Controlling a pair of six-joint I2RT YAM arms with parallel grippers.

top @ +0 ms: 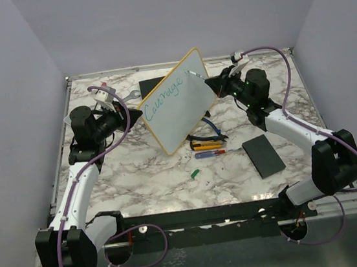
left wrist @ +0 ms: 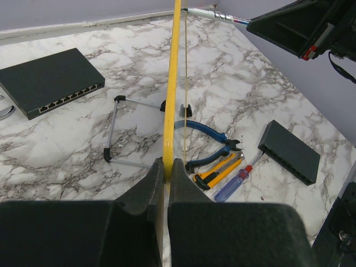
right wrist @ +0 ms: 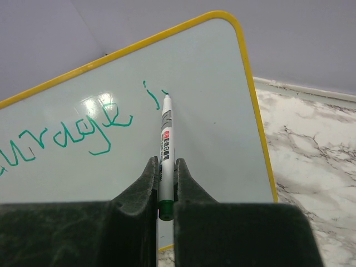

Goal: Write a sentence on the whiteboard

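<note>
Two arms are at work in the top view: the whiteboard [top: 178, 104] stands up on its edge, tilted, in the far middle of the marble table [top: 145, 183]. The left gripper [top: 140, 116] is at its left edge and the right gripper [top: 211, 84] is just off its far right corner. The sentence [top: 163, 99] so far reads "Courage" in teal. Near the board's foot lie some hand tools [top: 207, 146], a small green cap [top: 194, 173] and, further right, a flat black box [top: 264, 155]. Over to the left wrist view: the left gripper [left wrist: 165, 172] is clamped tight on the whiteboard [left wrist: 173, 83], whose yellow rim runs edge-on straight up between the fingers. Behind the board sit a wire stand [left wrist: 119, 130], a black switch box [left wrist: 50, 80], blue pliers [left wrist: 206, 130] and a screwdriver [left wrist: 236, 181]. Top right, the marker [left wrist: 217, 15] pokes out of the right gripper [left wrist: 300, 28] toward the board. Now the right wrist view: the right gripper [right wrist: 166, 167] is closed on the marker [right wrist: 166, 144], pinching its barrel low down. The tip is touching the whiteboard [right wrist: 222, 111]. The sentence [right wrist: 83, 133] shows "ourage", then an "i", with the tip at a fresh stroke just right of it.
</note>
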